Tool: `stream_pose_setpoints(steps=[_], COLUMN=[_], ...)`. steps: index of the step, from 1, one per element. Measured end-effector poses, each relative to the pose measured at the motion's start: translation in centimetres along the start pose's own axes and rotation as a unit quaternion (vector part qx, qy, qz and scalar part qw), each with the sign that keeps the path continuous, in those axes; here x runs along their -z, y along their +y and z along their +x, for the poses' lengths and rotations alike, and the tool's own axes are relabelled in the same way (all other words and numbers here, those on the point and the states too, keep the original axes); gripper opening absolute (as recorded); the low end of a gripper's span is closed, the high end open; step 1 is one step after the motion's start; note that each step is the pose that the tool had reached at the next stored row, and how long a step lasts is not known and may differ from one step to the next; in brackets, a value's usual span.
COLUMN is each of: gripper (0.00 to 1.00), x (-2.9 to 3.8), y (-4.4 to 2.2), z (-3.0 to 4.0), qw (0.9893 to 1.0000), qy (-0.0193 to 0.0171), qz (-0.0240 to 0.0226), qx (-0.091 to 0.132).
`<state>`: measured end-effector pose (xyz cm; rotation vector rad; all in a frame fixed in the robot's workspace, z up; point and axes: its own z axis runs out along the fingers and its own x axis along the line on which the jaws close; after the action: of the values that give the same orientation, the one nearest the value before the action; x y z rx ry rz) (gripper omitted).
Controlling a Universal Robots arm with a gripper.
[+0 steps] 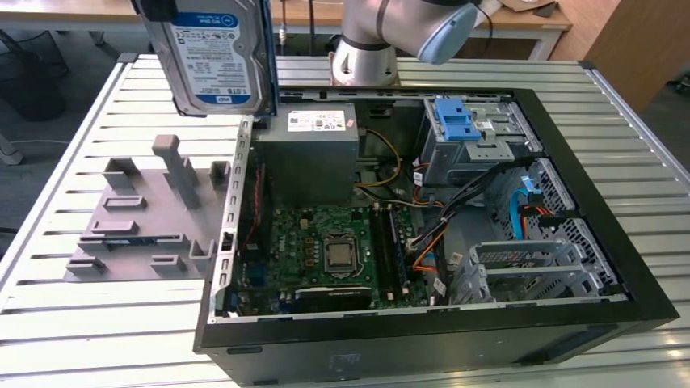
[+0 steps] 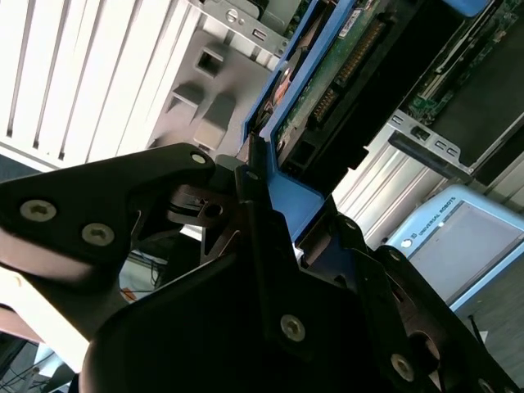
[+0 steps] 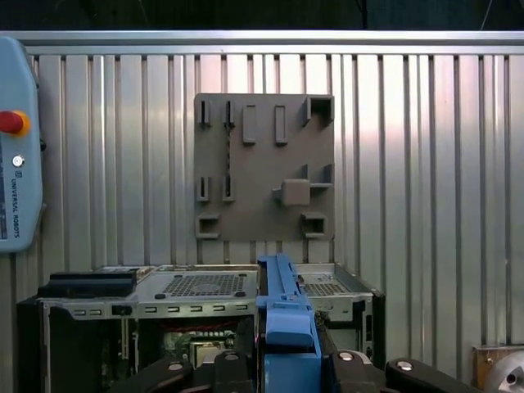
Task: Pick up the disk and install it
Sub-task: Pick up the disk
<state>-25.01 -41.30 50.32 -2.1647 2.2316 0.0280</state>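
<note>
Counting: one disk (image 1: 216,56), one claw (image 2: 260,184), one open computer case (image 1: 431,331), one grey fixture plate (image 1: 140,218), one slatted tabletop (image 1: 76,323), and one teach pendant (image 3: 16,139).
Arm pose: the arm (image 1: 372,36) stood up from its base beyond the case, with the claw pointed downward, high above the tabletop.
Claw state: its two fingers (image 2: 123,213) were closed tight on the disk's blue rail (image 3: 282,319), one on each side, and held nothing else.
Disk place: it hung directly under the claw, upright on edge, with its label facing the exterior view and touching no surface.
Below the claw: the fixture plate's edge and the nearest case wall lay well beneath the disk.
Away from the claw: the drive cage (image 1: 469,129) sat well apart, at the case's far side.
</note>
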Motion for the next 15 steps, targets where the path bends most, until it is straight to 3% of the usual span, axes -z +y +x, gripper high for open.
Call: stream_pose_setpoints(steps=[15], gripper=[0.36], x=[-0.01], y=[-0.76], z=[0.09], qw=[1.0000], qy=[0.0000], qz=[0.0000], qx=[0.000])
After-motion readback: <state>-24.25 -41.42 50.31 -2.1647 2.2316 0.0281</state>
